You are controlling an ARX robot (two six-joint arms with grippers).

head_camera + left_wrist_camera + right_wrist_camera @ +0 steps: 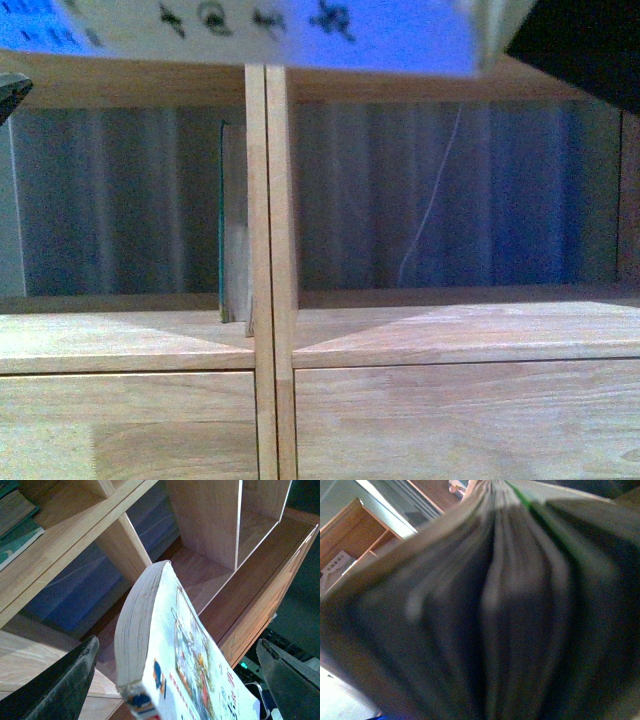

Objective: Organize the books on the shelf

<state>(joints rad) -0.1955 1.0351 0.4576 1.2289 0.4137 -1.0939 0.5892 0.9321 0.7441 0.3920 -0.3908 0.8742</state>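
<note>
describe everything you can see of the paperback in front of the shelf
The paperback has a soft pale cover with blue patches, dark marks and a colourful drawing, yellowish page edges and a scuffed corner by its pale spine. It hangs tilted in the air in front of the wooden shelf, between the fingers of the open left claw without touching them. The right claw grips it.

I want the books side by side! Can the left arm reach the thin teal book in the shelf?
Probably not yet: the left gripper is open around the paperback, which blocks it. The teal book stands in the shelf with nothing in front.
</note>
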